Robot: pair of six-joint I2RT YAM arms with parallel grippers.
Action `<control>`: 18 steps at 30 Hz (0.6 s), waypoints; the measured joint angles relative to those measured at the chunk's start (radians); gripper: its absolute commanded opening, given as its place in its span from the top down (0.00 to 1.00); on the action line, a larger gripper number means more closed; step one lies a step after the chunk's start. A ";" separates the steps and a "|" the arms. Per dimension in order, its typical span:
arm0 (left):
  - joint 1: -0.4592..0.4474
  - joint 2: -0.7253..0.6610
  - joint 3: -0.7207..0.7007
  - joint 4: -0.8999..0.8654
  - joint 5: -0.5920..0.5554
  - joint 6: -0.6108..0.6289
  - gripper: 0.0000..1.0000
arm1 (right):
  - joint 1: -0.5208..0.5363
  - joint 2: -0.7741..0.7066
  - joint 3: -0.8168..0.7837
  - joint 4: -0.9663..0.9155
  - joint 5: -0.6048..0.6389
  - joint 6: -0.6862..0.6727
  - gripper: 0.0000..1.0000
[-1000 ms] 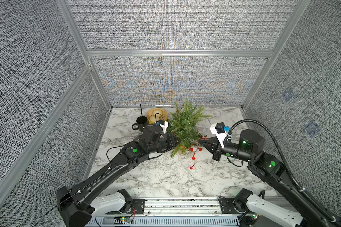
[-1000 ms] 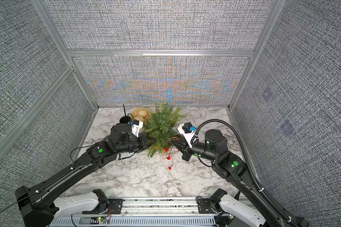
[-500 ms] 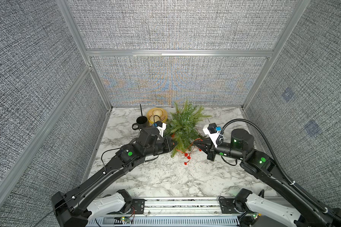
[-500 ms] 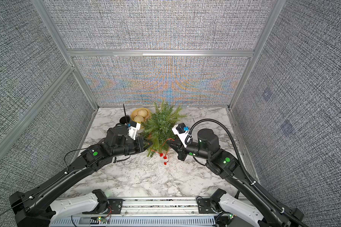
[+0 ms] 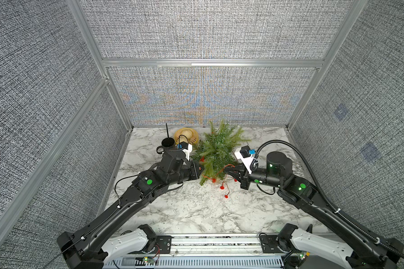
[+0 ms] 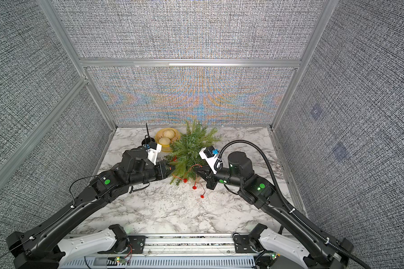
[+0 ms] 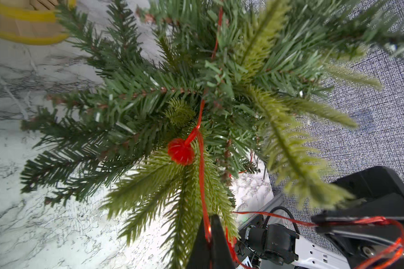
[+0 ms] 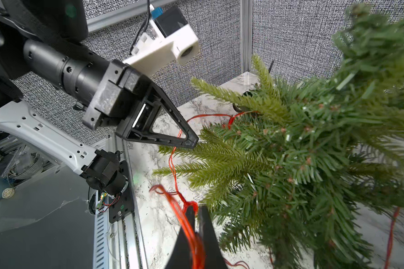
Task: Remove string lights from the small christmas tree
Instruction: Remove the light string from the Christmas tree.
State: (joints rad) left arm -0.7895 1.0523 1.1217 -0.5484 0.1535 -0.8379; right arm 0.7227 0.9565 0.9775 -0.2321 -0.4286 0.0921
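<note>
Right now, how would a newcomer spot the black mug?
On the marble table, look left of the small christmas tree, toward the back. The black mug stands beside a yellow bowl; only it is dark, with a handle and a thin stick rising from it.

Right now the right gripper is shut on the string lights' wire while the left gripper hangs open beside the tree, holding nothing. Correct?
No. The left gripper is not open: the left wrist view shows it shut on the red wire of the string lights. The right gripper is shut on the wire as stated, beside the small christmas tree.
</note>
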 measured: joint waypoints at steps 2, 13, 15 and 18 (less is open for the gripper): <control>0.001 0.001 0.016 -0.007 -0.002 0.009 1.00 | 0.003 0.007 0.011 -0.012 -0.002 0.000 1.00; 0.002 0.002 0.066 -0.060 0.003 0.016 1.00 | 0.010 0.006 0.033 0.018 -0.016 0.003 1.00; 0.004 0.002 0.076 -0.076 0.002 0.016 1.00 | 0.011 0.005 0.033 0.019 -0.017 0.003 1.00; 0.004 0.006 0.090 -0.097 -0.006 0.018 1.00 | 0.015 0.002 0.029 0.021 -0.017 0.003 1.00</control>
State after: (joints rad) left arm -0.7853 1.0588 1.2114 -0.6456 0.1478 -0.8196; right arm 0.7380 0.9588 1.0061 -0.2108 -0.4454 0.0956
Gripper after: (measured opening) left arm 0.048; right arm 0.050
